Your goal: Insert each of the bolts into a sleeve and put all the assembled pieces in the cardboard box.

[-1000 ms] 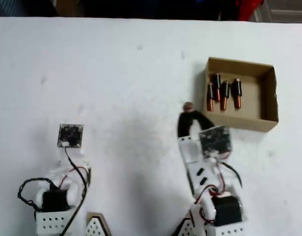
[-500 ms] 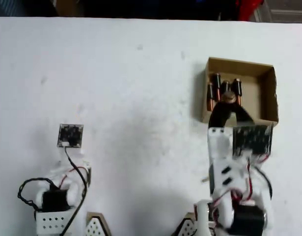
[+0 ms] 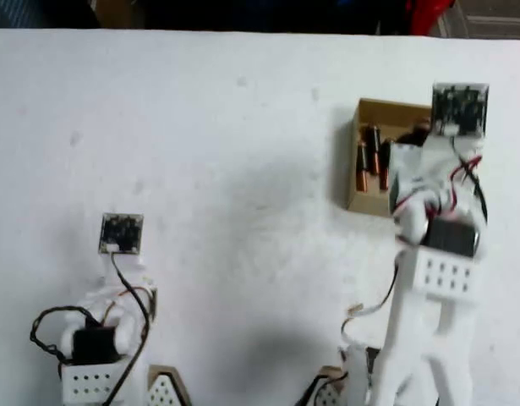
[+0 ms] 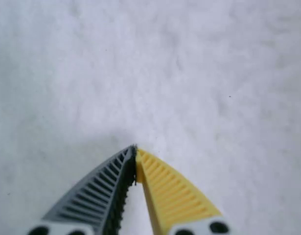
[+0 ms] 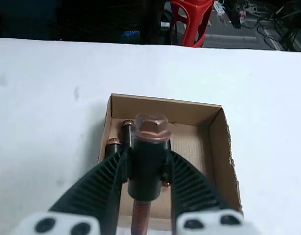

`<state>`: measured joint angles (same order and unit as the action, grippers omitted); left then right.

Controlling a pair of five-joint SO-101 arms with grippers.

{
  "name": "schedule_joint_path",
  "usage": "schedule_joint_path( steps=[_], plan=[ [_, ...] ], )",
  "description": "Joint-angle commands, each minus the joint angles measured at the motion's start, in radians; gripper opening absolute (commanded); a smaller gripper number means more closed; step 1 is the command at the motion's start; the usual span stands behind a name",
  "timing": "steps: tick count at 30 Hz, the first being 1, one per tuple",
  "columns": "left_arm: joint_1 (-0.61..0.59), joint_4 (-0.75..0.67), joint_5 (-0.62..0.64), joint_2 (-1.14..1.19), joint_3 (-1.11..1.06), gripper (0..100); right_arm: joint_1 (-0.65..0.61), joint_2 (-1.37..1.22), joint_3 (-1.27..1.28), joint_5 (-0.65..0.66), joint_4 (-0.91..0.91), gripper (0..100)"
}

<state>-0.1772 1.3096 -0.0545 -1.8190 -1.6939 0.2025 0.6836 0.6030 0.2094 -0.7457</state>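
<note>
Jaws of my right gripper (image 5: pixel 147 153) are closed on one assembled piece (image 5: pixel 148 166), a copper-coloured bolt (image 5: pixel 151 128) pushed through a black sleeve (image 5: pixel 146 182). The sleeve sits between the two black fingers (image 5: pixel 108 181), the hexagonal head of the bolt stands out at one end, and the threaded shank comes out at the other end. In the right wrist view this piece is in front of the cardboard box (image 5: pixel 216 147) and covers part of the box floor, so I cannot tell if it touches the floor or is above it. In the high view my right arm (image 3: pixel 429 279) stretches over the near wall of the box (image 3: pixel 365 199) and hides the greater part of it. Inside the box, along the side toward my left arm (image 3: pixel 107 326), lie other assembled pieces (image 3: pixel 369 156), dark sleeves with copper ends, close beside each other; I cannot count them surely, because the arm covers some. Jaws of my left gripper (image 4: pixel 135 149) are shut together with nothing between them, the grey finger (image 4: pixel 99 191) and the yellow finger (image 4: pixel 170 191) touching at their tips, just over the white table (image 4: pixel 214 73). The left arm is folded near the front edge of the table, well apart from the box.
</note>
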Motion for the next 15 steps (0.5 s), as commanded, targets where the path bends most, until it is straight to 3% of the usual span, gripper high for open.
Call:
schedule_joint_path(
  steps=[1, 15],
  plan=[
    [-0.007, -0.026, -0.011, -0.005, 0.002, 2, 0.021, -0.14, -0.176, 0.011, 0.03, 1.7],
    [-0.007, -0.026, -0.011, -0.005, 0.002, 2, 0.102, -0.739, -0.6, 0.011, 0.027, 1.7]
  ],
)
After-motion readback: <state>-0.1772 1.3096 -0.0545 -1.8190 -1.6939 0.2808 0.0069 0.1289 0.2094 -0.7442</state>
